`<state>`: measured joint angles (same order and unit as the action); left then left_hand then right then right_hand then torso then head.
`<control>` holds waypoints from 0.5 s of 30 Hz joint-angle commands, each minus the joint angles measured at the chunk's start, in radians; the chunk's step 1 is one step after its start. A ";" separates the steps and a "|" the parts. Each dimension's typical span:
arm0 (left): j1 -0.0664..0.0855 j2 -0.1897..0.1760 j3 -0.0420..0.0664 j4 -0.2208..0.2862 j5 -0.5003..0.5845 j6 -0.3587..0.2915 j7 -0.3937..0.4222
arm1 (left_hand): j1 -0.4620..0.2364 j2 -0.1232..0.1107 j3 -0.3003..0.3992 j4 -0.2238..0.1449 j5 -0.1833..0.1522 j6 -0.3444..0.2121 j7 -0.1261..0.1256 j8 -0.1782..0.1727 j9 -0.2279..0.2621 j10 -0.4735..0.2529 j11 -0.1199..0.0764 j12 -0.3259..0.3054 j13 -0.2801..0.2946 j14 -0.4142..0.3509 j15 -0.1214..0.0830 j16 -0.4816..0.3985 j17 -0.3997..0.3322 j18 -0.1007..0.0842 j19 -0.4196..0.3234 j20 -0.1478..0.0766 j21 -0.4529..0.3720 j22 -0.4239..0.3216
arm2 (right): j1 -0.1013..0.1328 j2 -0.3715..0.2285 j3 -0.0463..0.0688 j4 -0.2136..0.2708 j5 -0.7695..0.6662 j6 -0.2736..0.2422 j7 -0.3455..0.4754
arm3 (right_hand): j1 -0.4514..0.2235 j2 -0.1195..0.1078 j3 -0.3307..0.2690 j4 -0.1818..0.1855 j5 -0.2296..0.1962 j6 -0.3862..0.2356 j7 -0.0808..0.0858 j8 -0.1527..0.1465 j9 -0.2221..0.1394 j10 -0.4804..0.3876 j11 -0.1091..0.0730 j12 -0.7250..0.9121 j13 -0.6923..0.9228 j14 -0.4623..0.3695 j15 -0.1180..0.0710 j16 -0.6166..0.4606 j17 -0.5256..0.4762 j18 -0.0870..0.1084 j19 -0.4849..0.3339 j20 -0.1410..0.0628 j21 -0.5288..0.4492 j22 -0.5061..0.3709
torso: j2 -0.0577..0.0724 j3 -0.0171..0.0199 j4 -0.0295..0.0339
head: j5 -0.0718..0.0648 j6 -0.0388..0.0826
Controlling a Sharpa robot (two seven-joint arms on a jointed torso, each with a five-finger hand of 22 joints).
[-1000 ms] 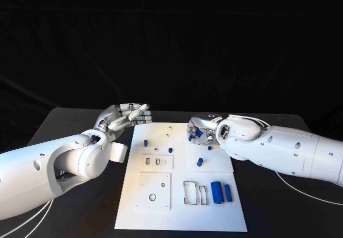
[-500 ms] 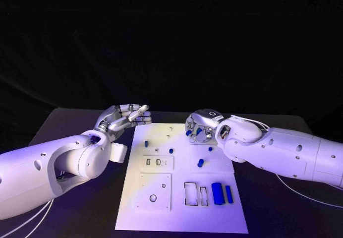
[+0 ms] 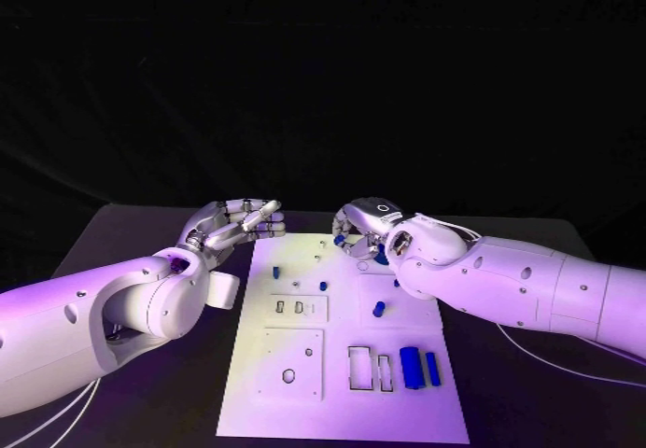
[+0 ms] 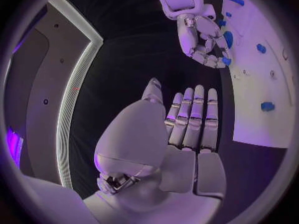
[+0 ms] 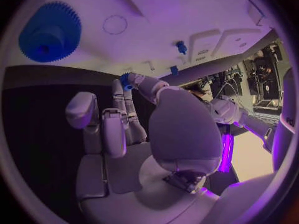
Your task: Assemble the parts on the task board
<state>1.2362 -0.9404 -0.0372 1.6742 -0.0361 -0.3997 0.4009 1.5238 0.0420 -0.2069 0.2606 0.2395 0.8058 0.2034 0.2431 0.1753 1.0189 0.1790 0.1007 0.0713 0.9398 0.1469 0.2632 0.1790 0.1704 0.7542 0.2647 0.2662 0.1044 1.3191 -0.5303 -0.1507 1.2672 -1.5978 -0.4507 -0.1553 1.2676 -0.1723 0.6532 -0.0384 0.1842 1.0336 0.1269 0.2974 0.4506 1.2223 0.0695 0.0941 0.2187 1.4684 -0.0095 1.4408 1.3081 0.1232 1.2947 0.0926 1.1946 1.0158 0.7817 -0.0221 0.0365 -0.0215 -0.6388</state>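
Parts: your right hand (image 3: 366, 233) pinches a small blue part (image 5: 126, 79) at its fingertips over the task board's (image 3: 344, 411) far edge. A blue gear (image 5: 50, 32) lies just beside it. Your left hand (image 3: 240, 222) hovers left of the board, fingers straight, holding nothing.

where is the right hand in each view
head: right hand over the far edge of the board.
left wrist: farther off, fingertips at the edge of the board.
right wrist: close up, palm and fingers in the middle, seemingly pinching a part below the board.
shared landmark: the board.
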 commanded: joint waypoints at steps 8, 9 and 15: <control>0.004 0.003 0.001 0.005 0.004 0.013 0.004 | -0.005 0.004 -0.006 -0.002 -0.002 -0.007 0.025 -0.005 -0.001 0.002 0.007 -0.007 0.001 0.002 0.005 0.003 0.002 0.011 0.001 -0.001 -0.006 -0.002 | -0.004 0.054 0.000 -0.053 -0.016 -0.030 -0.010 | 0.005 0.003 0.008 0.003 0.004 -0.007 -0.001 0.003 0.049 0.003 -0.005 0.001 0.001 0.056 -0.002 0.004 0.005 -0.007 -0.004 -0.002 0.003 0.000 | 0.007 -0.0017 0.0057 | 0.000 0.002; 0.004 0.003 0.001 0.005 0.004 0.013 0.003 | -0.005 0.004 -0.006 -0.002 -0.002 -0.007 0.025 -0.005 -0.001 0.002 0.007 -0.007 0.001 0.002 0.005 0.003 0.002 0.011 0.001 -0.001 -0.006 -0.002 | -0.004 0.057 0.000 -0.056 -0.016 -0.029 -0.010 | 0.005 0.003 0.008 0.003 0.004 -0.007 -0.001 0.003 0.050 0.003 -0.005 0.001 0.001 0.056 -0.002 0.004 0.005 -0.007 -0.004 -0.002 0.002 0.000 | 0.007 -0.0018 0.0060 | 0.000 0.002; 0.005 0.004 0.001 0.005 0.004 0.014 0.003 | -0.004 0.005 -0.007 -0.002 -0.002 -0.007 0.025 -0.005 -0.001 0.002 0.008 -0.007 0.001 0.001 0.005 0.003 0.002 0.011 0.000 -0.001 -0.006 -0.002 | -0.006 0.073 0.000 -0.072 -0.013 -0.022 -0.007 | 0.004 0.002 0.008 0.003 0.004 -0.008 -0.001 0.003 0.050 0.002 -0.005 0.000 0.001 0.056 -0.002 0.005 0.005 -0.007 -0.004 -0.002 0.003 0.001 | 0.007 -0.0015 0.0049 | 0.003 0.001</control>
<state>1.2389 -0.9389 -0.0371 1.6766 -0.0357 -0.3994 0.3995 1.5238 0.0420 -0.2096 0.2579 0.2395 0.8059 0.2034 0.2431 0.1753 1.0188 0.1790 0.0959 0.0712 0.9398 0.1469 0.2632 0.1796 0.1704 0.7542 0.2647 0.2662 0.1034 1.3139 -0.4612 -0.1507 1.1991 -1.5986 -0.4715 -0.1598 1.2677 -0.1724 0.6546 -0.0370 0.1861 1.0302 0.1301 0.2936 0.4599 1.2223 0.0695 0.0890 0.2179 1.4684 -0.0094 1.4408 1.3079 0.1233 1.2947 0.0926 1.1946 1.0158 0.7881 -0.0236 0.0419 -0.0199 -0.6369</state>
